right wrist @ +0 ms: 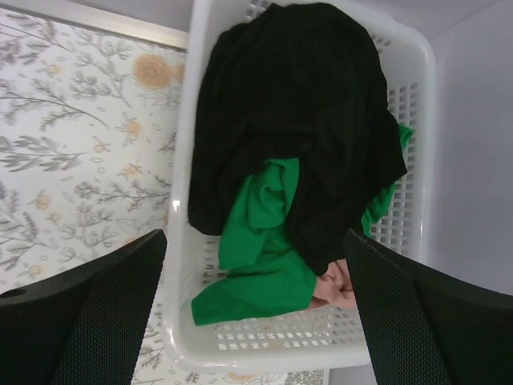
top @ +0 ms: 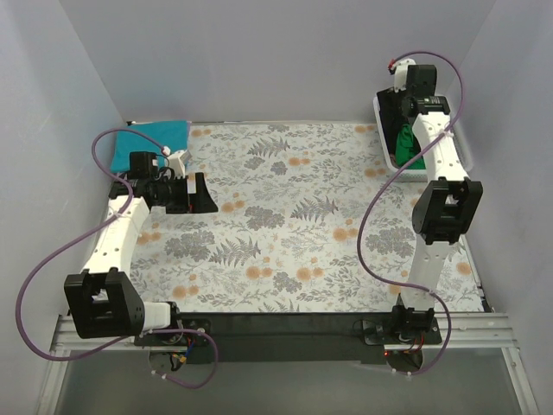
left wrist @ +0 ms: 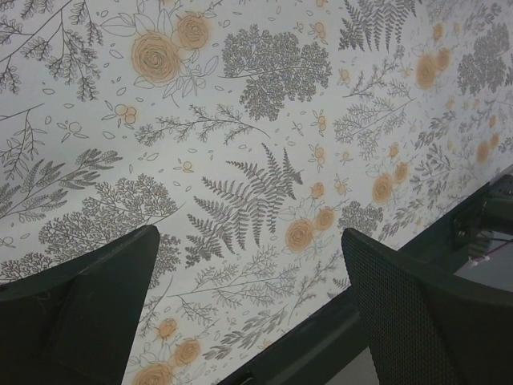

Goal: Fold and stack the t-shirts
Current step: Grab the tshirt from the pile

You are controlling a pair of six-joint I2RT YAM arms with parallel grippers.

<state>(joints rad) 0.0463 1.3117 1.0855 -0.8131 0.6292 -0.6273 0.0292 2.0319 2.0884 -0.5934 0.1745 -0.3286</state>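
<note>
Black cloth fills most of the white basket (right wrist: pixel 421 96) at the far right corner of the bench: a big black shirt (right wrist: pixel 296 104) is heaped over a green shirt (right wrist: pixel 260 241), whose lower end spills toward the basket's near wall. A scrap of pinkish cloth (right wrist: pixel 333 290) shows under them, too little to name. The right jaws hang straight above this heap, spread as wide as they go and holding nothing. The left jaws, just as wide and also empty, are over bare fern-print cover (left wrist: pixel 264 120) near the bench's left edge. A teal shirt (top: pixel 155 137) lies at the far left corner and looks like a tidy pile, though the left arm (top: pixel 121 229) hides part of it. The main risk is a pinch that catches both layers, since the black folds drape over the green, so two shirts could come up tangled. A deep grab could also snag the latticed wall, and the light basket would likely tip or slide along the right edge. A shallow pinch on loose cloth may simply slip. The middle of the bench carries only the cover, so laying a shirt out there looks easy. In the way are the basket's walls, the side wall just beside it, and the purple cable (top: pixel 380 207) looping off the right arm (top: pixel 436 164).
</note>
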